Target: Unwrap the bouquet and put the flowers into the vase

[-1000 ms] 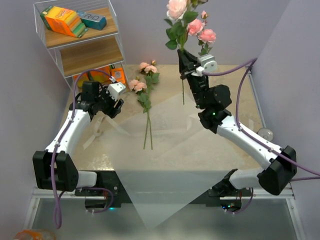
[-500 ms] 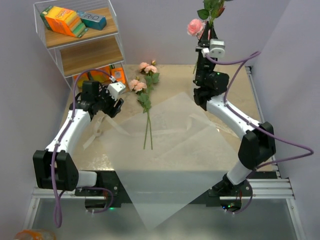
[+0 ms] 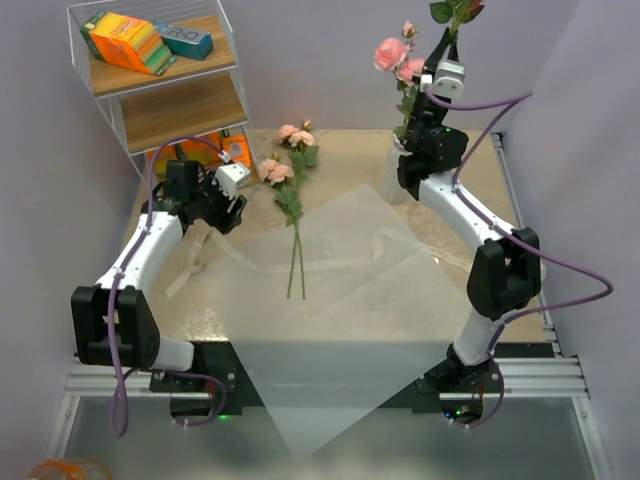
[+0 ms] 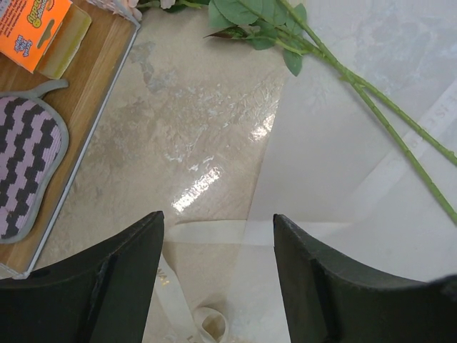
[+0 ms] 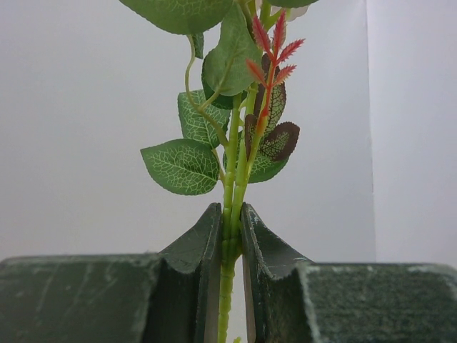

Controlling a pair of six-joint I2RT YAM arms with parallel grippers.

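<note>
- From above, my right hand (image 3: 443,45) is raised high at the back right, closed on the flowers (image 3: 392,53): pink roses show just left of it and leaves stick out above.
- The vase (image 3: 391,178) stands on the bench (image 3: 450,290) right below that hand, partly hidden by my arm; I cannot tell whether any stem reaches into it.
- My left hand (image 3: 229,207) hangs wide and empty over the bench's left side, near the shelf (image 3: 170,110).
- Two roses (image 3: 276,170) lie on the bench with their stems on the spread-out paper (image 3: 340,265).
- Left wrist: my left hand (image 4: 218,221) is wide, with nothing between the fingers. The ribbon (image 4: 214,232) lies below it, across the paper's (image 4: 343,179) edge, and the two roses' stems (image 4: 371,100) run over the paper at upper right.
- Right wrist: my right hand (image 5: 230,214) pinches thin green stems (image 5: 230,179), which rise upright with the leaves (image 5: 181,166) above.
</note>
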